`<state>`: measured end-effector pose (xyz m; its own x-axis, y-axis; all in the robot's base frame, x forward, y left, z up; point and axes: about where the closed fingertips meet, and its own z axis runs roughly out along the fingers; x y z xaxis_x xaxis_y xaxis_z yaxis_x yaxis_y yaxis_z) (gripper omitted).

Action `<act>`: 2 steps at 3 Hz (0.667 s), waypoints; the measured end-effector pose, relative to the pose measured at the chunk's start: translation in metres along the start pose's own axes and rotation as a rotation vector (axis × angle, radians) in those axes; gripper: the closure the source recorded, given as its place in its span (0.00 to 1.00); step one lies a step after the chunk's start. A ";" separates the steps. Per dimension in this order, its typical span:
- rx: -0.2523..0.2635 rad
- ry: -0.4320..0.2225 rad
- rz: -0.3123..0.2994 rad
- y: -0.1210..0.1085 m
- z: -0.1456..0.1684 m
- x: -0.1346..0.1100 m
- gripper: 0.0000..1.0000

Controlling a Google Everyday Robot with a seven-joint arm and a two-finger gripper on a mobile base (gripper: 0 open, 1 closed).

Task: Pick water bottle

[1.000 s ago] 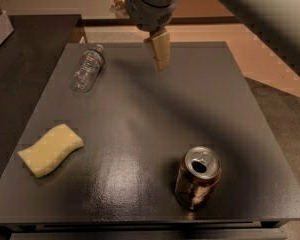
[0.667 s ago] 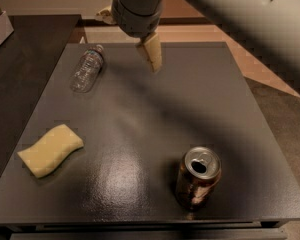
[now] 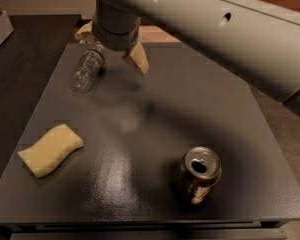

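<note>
The water bottle [image 3: 87, 69] is a small clear ribbed plastic bottle lying on its side at the far left of the dark table [image 3: 155, 114]. My gripper [image 3: 111, 51] hangs over the table's far edge, just right of and above the bottle's far end. It is open and holds nothing. One tan finger [image 3: 138, 59] points down to the right of the bottle, and the other finger [image 3: 83, 31] shows partly behind the wrist, beyond the bottle. The bottle's cap end shows just beside the wrist.
A brown soda can [image 3: 200, 174] with a silver top stands upright at the front right. A yellow sponge [image 3: 50, 149] lies at the front left. My large pale arm [image 3: 230, 29] spans the upper right. The floor drops away past the table's edges.
My gripper has moved left along the table's far edge, from the far middle to beside the water bottle. The bottle, can and sponge have not moved.
</note>
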<state>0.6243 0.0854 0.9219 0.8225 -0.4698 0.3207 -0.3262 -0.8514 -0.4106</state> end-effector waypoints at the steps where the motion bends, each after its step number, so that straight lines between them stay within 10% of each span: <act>1: -0.031 0.015 -0.087 -0.009 0.017 -0.009 0.00; 2: -0.074 0.022 -0.154 -0.020 0.030 -0.014 0.00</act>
<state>0.6334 0.1159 0.9005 0.8551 -0.3367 0.3943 -0.2309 -0.9282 -0.2918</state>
